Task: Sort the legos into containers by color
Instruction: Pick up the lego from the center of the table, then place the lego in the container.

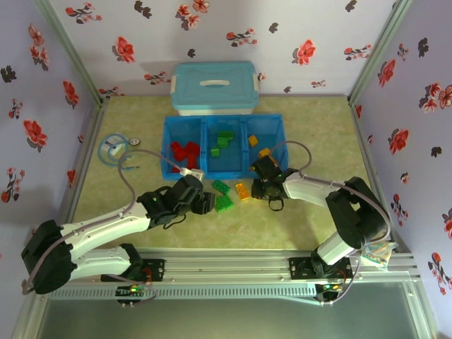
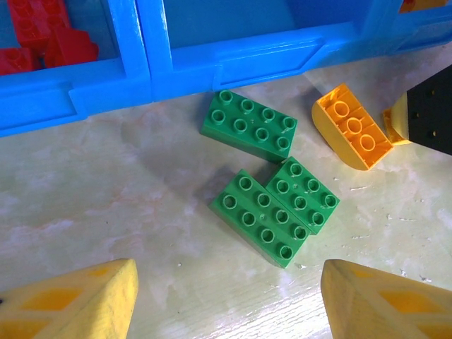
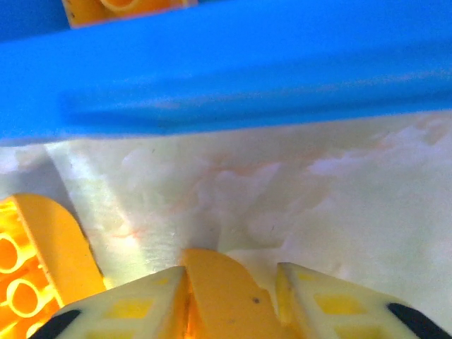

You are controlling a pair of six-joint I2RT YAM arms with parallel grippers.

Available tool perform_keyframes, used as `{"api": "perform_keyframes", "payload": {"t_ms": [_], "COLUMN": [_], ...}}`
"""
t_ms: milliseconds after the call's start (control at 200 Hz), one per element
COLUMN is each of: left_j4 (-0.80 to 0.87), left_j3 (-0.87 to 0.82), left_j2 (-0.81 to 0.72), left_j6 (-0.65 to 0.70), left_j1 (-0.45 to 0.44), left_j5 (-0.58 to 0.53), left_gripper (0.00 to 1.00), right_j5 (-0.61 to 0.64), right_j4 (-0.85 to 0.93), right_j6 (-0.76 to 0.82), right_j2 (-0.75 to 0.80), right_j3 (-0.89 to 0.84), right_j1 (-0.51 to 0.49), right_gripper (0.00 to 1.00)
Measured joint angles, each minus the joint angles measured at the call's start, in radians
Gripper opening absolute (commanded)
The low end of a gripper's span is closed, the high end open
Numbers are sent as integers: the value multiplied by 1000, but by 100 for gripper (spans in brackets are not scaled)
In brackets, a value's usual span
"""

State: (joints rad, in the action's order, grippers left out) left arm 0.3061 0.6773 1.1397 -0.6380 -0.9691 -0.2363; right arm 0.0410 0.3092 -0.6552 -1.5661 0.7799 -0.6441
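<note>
The blue tray [image 1: 239,124] has three containers: red legos [image 1: 185,152] on the left, green legos [image 1: 224,140] in the middle, orange legos [image 1: 258,145] on the right. In front of it lie three green legos [image 2: 248,125] [image 2: 261,227] [image 2: 304,194] and a curved orange lego [image 2: 351,126]. My left gripper [image 2: 229,304] hovers open just short of the green ones, nothing between its fingers [image 2: 78,300]. My right gripper [image 3: 232,272] is close to the tray's front wall [image 3: 226,78], closing on an orange lego [image 3: 226,296]. Another orange lego [image 3: 35,261] lies to its left.
A pale-blue lidded box [image 1: 214,87] stands behind the tray. A coiled cable with a small white part [image 1: 113,149] lies at the left of the table. Flowered walls close in the back and both sides.
</note>
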Motion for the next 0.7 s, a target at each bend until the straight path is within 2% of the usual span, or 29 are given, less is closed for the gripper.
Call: {"api": "perform_keyframes", "payload": {"t_ms": [160, 415, 700], "left_j4": [0, 0, 0], "left_j3": [0, 0, -1], "left_j2": [0, 0, -3], "left_j6": [0, 0, 0], "left_j1": [0, 0, 0], "left_j5": [0, 0, 0], "left_gripper": [69, 69, 69], "right_j5": [0, 15, 92], "right_j4": [-3, 46, 178], "right_j6": [-10, -4, 79], "right_j2": [31, 114, 135], "right_j3": [-21, -6, 221], "right_j1": [-4, -4, 21], "right_gripper": [26, 24, 24]}}
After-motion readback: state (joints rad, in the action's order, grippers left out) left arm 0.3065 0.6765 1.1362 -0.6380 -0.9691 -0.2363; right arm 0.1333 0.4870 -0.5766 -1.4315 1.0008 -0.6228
